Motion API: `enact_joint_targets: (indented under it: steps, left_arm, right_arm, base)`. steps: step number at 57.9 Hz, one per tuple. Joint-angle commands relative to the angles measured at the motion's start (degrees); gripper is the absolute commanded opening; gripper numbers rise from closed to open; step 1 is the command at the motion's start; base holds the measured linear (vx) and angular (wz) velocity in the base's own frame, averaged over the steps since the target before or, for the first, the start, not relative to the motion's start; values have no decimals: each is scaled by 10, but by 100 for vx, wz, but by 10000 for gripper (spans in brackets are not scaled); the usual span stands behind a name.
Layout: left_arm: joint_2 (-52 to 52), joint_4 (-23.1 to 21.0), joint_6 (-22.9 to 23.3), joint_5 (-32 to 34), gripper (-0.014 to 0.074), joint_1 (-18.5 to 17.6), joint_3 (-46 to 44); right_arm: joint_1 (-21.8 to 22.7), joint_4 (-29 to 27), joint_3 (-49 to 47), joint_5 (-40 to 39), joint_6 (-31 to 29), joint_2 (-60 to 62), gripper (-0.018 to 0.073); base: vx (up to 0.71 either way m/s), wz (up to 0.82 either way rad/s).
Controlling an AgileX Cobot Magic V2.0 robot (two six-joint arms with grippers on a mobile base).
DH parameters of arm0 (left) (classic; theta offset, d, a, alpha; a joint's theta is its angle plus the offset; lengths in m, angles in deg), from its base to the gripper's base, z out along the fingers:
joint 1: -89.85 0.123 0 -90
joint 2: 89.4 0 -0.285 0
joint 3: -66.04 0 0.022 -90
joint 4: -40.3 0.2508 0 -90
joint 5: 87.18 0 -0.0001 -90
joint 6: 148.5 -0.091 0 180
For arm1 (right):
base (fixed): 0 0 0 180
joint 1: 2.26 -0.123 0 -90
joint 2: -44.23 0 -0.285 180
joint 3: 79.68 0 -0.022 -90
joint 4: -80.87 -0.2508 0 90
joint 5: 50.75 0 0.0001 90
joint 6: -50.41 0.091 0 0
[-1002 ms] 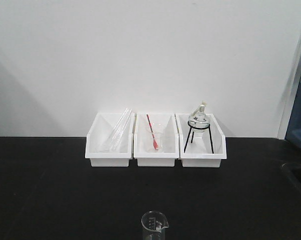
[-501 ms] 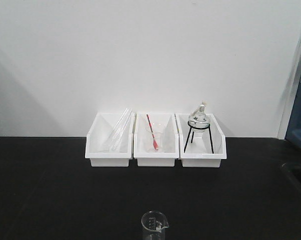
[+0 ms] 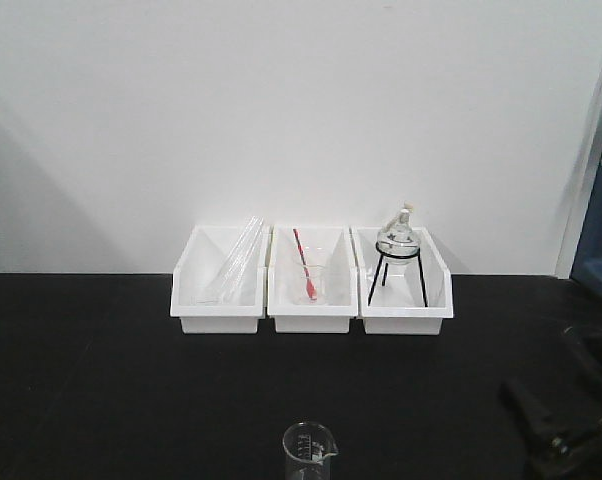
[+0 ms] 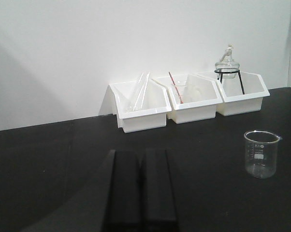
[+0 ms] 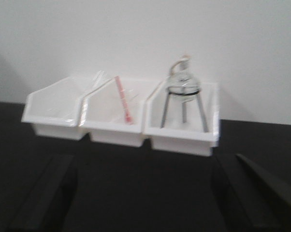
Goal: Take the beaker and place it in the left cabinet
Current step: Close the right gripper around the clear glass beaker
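Front view: your right fingers [image 3: 529, 408] are showing low at the right, and the beaker [image 3: 308, 450] is standing upright on the counter [image 3: 101, 380] well to their left, apart from the white bins [image 3: 311, 322], so it is lying open to a grasp. Left wrist view: your left fingers [image 4: 126, 188] are pressing together, holding nothing; the beaker [image 4: 261, 153] is sitting ahead, to their right. Right wrist view: your right fingers [image 5: 56, 191] are standing wide apart, likely readied for the glass, which is not showing between them.

No legible text, brand or number. Faint white printed marks on beaker [image 4: 261, 153] wall (graduation-like, too small and blurred to read in either view).
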Motion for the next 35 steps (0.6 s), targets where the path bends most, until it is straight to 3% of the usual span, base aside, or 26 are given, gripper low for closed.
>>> enact_joint_targets:
  steps: [1, 5, 12, 27, 35]
  left_arm:
    - [-11, -5, 1, 49, 1, -3, 10]
    - [-11, -5, 1, 49, 1, -3, 10]
    - [-11, -5, 1, 49, 1, -3, 10]
    - [-11, -5, 1, 49, 1, -3, 10]
    - [-11, -5, 1, 49, 1, -3, 10]
  right_arm:
    - [2, 76, 0, -150, 23, -58, 596]
    - [2, 110, -4, -199, 24, -107, 592]
    - [2, 120, -4, -275, 23, -185, 592]
    - [0, 194, -74, -277, 18, -305, 592]
    - [-35, 208, -122, -277, 17, -348, 592]
  base:
    - [0, 0]
    - [0, 0]
    - [0, 0]
    - [0, 0]
    - [0, 0]
